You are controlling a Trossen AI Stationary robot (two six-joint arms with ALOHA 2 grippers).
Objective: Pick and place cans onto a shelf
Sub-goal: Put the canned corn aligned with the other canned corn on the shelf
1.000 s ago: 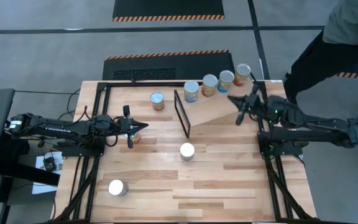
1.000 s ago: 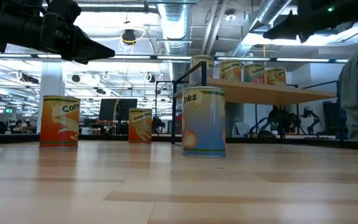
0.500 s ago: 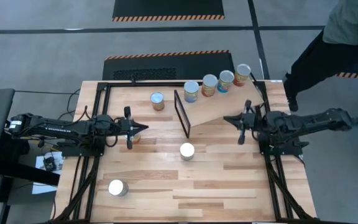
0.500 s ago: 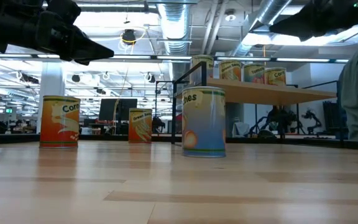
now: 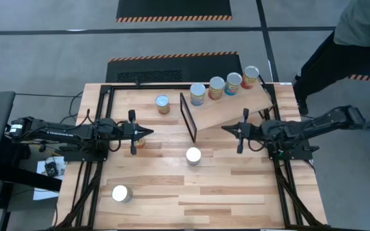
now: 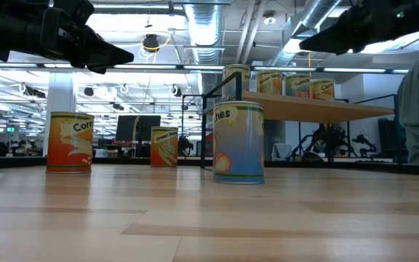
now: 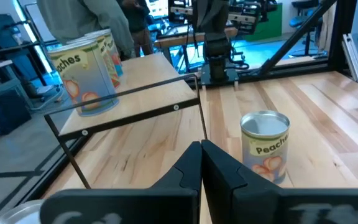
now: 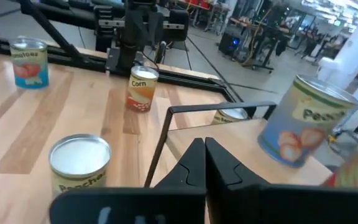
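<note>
Looking down, four cans (image 5: 224, 86) line the shelf (image 5: 227, 109); the low view hides its slope. Right gripper (image 5: 240, 130) hovers, fingers pressed together, beside the shelf; left gripper (image 5: 135, 132) likewise closed.

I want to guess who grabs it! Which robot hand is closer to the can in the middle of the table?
The right gripper looks slightly closer, off to one side of the middle can. The left gripper sits on the can's other side, slightly farther away.
</note>
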